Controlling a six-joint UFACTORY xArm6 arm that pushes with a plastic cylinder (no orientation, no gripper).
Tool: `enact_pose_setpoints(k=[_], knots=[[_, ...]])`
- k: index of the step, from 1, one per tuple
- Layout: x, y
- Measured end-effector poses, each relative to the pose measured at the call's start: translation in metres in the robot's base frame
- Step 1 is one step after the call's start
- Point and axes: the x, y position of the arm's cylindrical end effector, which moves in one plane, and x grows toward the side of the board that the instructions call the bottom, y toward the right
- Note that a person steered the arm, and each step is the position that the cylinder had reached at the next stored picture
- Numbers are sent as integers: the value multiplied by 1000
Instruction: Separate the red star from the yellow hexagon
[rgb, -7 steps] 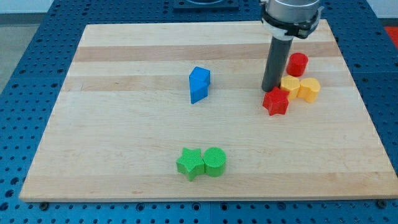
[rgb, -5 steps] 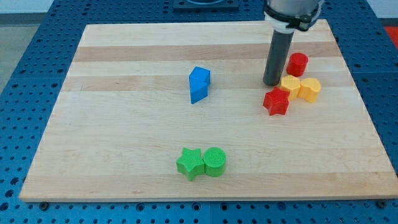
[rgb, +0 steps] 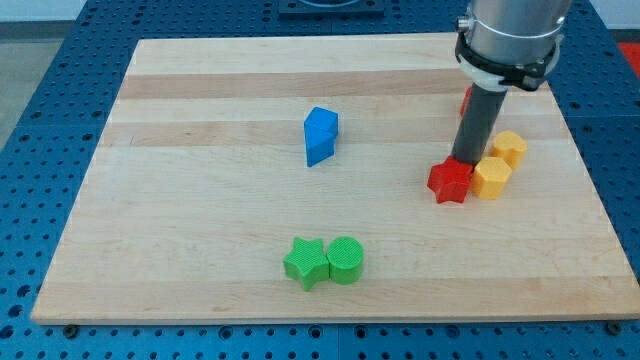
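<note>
Most of the red cylinder (rgb: 465, 100) hides behind my rod.

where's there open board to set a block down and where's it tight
Open: the whole view's left, from the blue block to the board's edge, and the stretch between the green star and red star. Tight: the view's right, where my tip sits among red star, yellow blocks.
</note>
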Motion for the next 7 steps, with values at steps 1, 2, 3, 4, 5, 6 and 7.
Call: enact_pose_setpoints(k=[1,2,3,4,5,6,7], knots=[[19,0],[46,0],[72,0],[96,-7],[96,-33],[82,-50],[60,-55]])
